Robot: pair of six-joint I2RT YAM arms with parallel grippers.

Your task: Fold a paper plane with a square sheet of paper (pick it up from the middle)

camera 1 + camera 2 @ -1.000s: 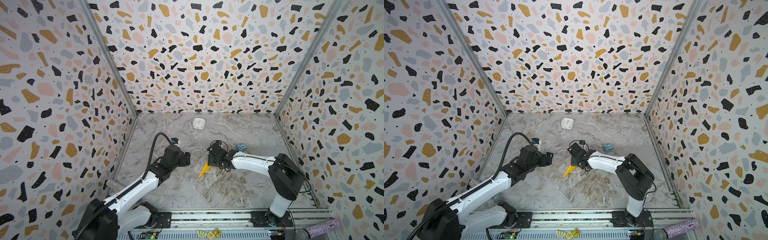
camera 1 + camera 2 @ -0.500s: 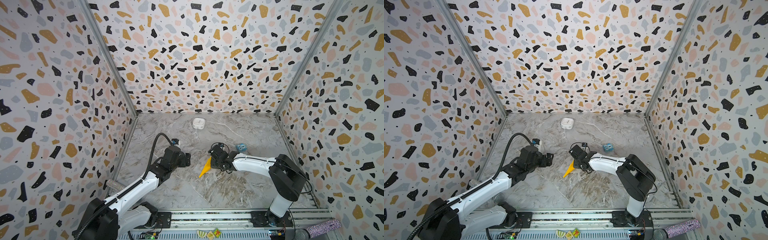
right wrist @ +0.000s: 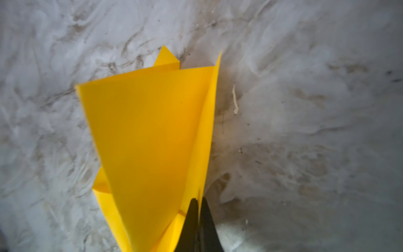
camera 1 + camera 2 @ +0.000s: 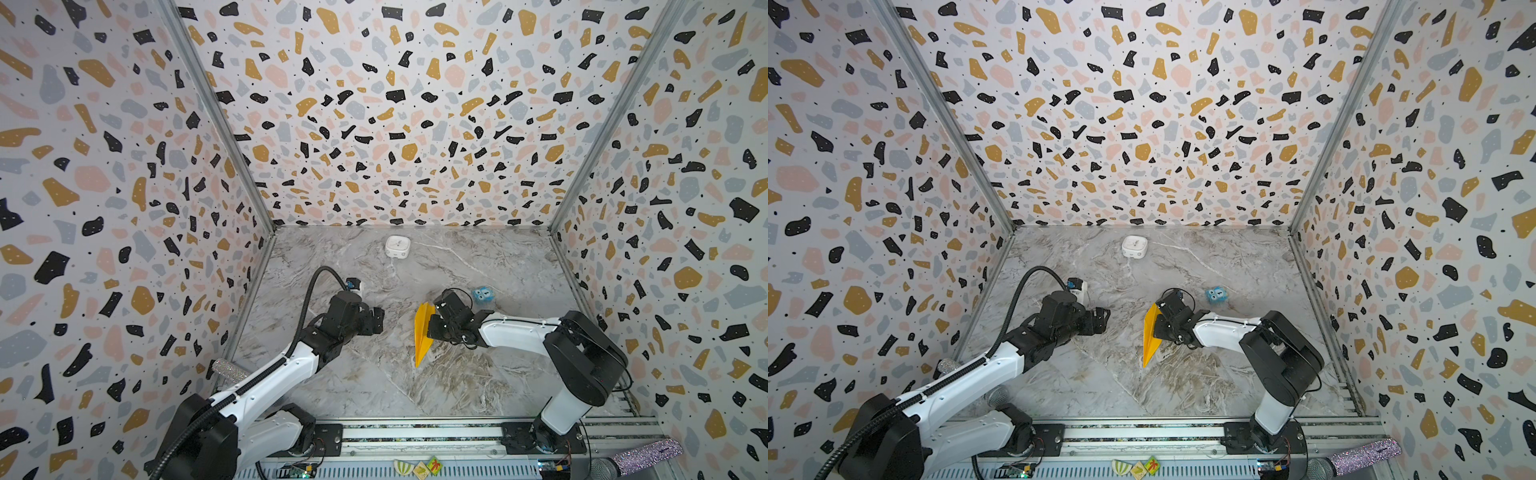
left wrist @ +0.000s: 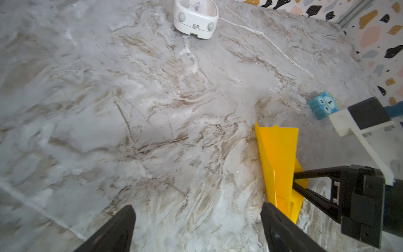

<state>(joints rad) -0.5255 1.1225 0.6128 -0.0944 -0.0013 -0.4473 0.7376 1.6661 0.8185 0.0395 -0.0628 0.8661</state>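
The right arm (image 4: 515,330) is reaching low from the near right, its forearm lying almost level and pointing left. The right gripper (image 4: 430,328) is pinching the paper plane (image 4: 422,332), jaws pressed together on a fold along its right side. The plane is sitting near the middle of the table (image 4: 374,386), nose pointing toward the near edge and wide tail toward the far wall, with one wing standing up. The left arm (image 4: 282,374) is stretching in from the near left. The left gripper (image 4: 377,320) is hovering with jaws spread wide, apart from the plane, which is on its right. A small blue cube (image 4: 482,295) is lying just beyond the right gripper, and a white box (image 4: 397,246) is sitting near the far wall.
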